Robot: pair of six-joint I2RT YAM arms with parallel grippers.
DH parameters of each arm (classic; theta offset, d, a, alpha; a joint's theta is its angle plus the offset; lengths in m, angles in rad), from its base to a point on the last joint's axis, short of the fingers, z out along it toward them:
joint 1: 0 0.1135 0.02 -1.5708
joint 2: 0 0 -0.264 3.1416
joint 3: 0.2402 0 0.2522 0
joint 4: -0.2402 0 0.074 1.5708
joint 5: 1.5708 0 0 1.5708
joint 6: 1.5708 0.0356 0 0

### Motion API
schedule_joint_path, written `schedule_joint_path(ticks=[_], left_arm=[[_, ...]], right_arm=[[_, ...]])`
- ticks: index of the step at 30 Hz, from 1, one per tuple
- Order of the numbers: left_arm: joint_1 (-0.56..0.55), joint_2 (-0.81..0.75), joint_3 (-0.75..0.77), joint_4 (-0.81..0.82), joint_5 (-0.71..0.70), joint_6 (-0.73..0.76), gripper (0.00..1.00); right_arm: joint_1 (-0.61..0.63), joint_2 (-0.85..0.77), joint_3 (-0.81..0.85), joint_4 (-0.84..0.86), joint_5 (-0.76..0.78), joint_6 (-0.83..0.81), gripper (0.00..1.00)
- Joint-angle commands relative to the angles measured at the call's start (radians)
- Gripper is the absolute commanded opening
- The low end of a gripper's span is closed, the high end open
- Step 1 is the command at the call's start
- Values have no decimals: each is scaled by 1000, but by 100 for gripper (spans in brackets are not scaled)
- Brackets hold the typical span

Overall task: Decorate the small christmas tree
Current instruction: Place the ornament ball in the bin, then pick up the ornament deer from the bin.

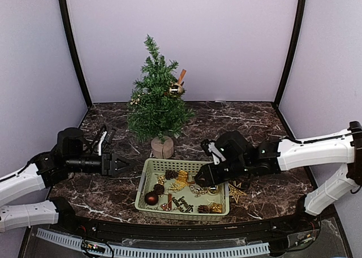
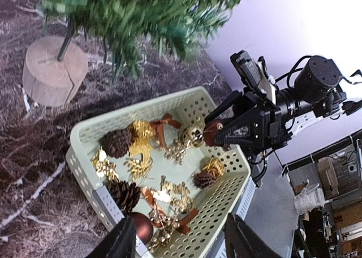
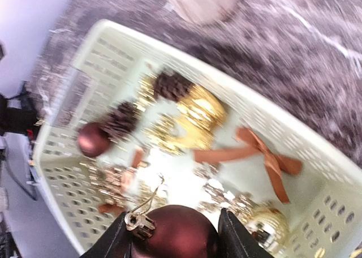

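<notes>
Reaching in low from the left, forearm nearly level over the marble table [image 1: 254, 119], with the left gripper [image 1: 129, 166] aimed at the basket [image 1: 142, 185] and just short of its left wall. Jaws spread wide, nothing between.

Coming in from the right with elbow bent and wrist tipped down, the right gripper [image 1: 202, 180] over the basket's right half, 2 fingers [image 3: 116, 244] clamped on a maroon bauble [image 3: 178, 232], gold cap and hook showing.

Behind the basket, upright near the table's middle: the small christmas tree [image 1: 155, 102], stump base [image 1: 162, 147] just beyond the far rim, 1 gold ornament [image 1: 176, 90] with brown ribbon high on its right side.
</notes>
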Motion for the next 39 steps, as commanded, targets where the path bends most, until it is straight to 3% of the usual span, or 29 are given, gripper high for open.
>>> schedule_joint_path(ticks=[1, 5, 9, 13, 17, 25, 39], left_arm=[[-90, 26, -89, 87, -84, -105, 56], [-148, 122, -83, 91, -153, -116, 55], [-152, 170, -82, 111, -175, -122, 58], [-153, 201, -86, 129, -173, -132, 60], [-152, 234, -104, 178, -131, -150, 61], [-154, 307, -98, 220, -100, -152, 61], [-159, 413, -95, 255, -90, -132, 60]], right_arm=[[25, 31, -21, -37, 112, 56, 48], [50, 48, -5, -100, 159, 45, 52], [59, 25, -5, -125, 185, 48, 71], [73, -20, 4, -85, 197, 19, 79], [85, -8, 35, -9, 199, -58, 77], [88, 221, 199, 20, 191, -261, 61], [145, 475, 282, 73, 175, -501, 65]])
